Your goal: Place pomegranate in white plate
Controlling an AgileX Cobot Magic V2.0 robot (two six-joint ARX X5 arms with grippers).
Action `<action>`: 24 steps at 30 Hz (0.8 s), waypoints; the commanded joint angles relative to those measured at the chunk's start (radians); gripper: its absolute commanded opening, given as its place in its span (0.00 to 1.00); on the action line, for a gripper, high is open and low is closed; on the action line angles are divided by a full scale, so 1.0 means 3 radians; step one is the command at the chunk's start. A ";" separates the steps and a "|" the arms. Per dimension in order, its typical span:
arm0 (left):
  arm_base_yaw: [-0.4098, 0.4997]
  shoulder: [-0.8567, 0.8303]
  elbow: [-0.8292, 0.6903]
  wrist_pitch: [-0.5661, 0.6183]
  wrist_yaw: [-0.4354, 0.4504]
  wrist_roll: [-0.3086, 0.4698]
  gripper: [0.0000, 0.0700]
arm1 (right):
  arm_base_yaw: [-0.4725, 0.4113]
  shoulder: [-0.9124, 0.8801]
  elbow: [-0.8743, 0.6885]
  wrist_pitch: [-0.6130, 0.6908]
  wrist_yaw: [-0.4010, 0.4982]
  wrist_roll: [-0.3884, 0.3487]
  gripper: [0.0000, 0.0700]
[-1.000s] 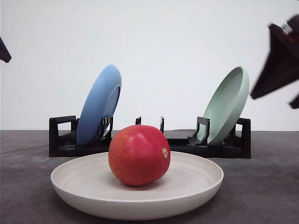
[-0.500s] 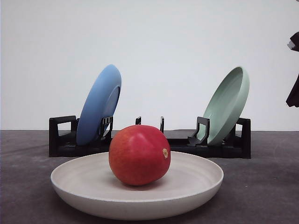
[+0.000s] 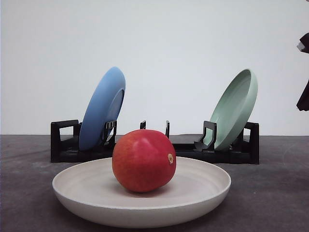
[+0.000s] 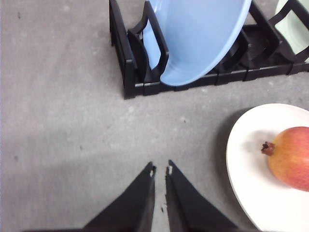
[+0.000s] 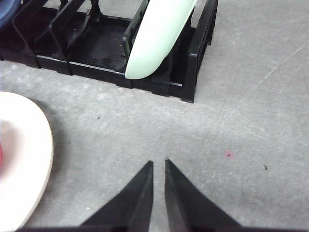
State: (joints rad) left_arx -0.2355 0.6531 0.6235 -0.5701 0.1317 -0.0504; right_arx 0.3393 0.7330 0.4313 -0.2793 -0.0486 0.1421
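Pomegranate (image 3: 144, 160) is sitting in the white plate (image 3: 96, 205), roughly centre of the well, tan spot facing right, crown end pointing left per left wrist cam. Plate is lying flat on the grey table (image 3: 270, 193), near side of the black rack (image 3: 65, 145). Blue plate (image 3: 102, 108) is leaning at rack's left end, green plate (image 3: 235, 108) at its right end; neither is touching the white plate.

Left gripper (image 4: 160, 169): fingers nearly together, only a thin slit btwn tips, holding nothing, hanging over bare table left of the plate. Right gripper (image 5: 158, 163): same condition, nothing held, hanging over table right of the plate, near side of the rack.

Judgement: placement is looking complete; step in hand is clearing off. To do it well: keep both arms high and away from the rim, no sweep across the plate, since a round fruit rolls on a light knock. Avoid the rack and leaning plates when pulling away.
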 commanded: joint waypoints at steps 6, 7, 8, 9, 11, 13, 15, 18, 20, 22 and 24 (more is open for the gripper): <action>0.0299 -0.0580 -0.0648 0.0859 -0.0014 0.0180 0.03 | 0.0011 0.0009 0.0006 0.0034 0.0014 0.0006 0.05; 0.0359 -0.0692 -0.0760 0.0969 -0.0014 0.0168 0.03 | 0.0011 0.0009 0.0006 0.0034 0.0014 0.0006 0.05; 0.0421 -0.0808 -0.0868 0.1052 -0.0014 0.0155 0.03 | 0.0011 0.0009 0.0006 0.0034 0.0014 0.0005 0.05; 0.0486 -0.0931 -0.0976 0.1107 -0.0014 0.0139 0.03 | 0.0011 0.0009 0.0006 0.0034 0.0014 0.0006 0.05; 0.0605 -0.1147 -0.1144 0.1118 -0.0036 0.0115 0.03 | 0.0011 0.0009 0.0006 0.0034 0.0014 0.0005 0.05; 0.0709 -0.1343 -0.1295 0.1104 -0.0106 0.0102 0.03 | 0.0011 0.0009 0.0006 0.0034 0.0014 0.0005 0.05; 0.0797 -0.1520 -0.1436 0.1101 -0.0200 0.0101 0.03 | 0.0011 0.0009 0.0006 0.0034 0.0014 0.0005 0.05; 0.0894 -0.1745 -0.1594 0.1105 -0.0242 0.0100 0.03 | 0.0011 0.0009 0.0006 0.0034 0.0014 0.0005 0.05; 0.0934 -0.1871 -0.1671 0.1105 -0.0242 0.0062 0.03 | 0.0011 0.0009 0.0006 0.0034 0.0013 0.0005 0.05; 0.0967 -0.1997 -0.1743 0.1104 -0.0242 -0.0020 0.03 | 0.0011 0.0009 0.0006 0.0034 0.0014 0.0005 0.05; 0.0988 -0.2111 -0.1816 0.1107 -0.0242 -0.0073 0.03 | 0.0011 0.0009 0.0006 0.0034 0.0014 0.0005 0.05</action>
State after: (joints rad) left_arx 0.0579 0.0274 0.0872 -0.2488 0.0586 -0.0474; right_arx 0.3393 0.7330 0.4313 -0.2794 -0.0486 0.1419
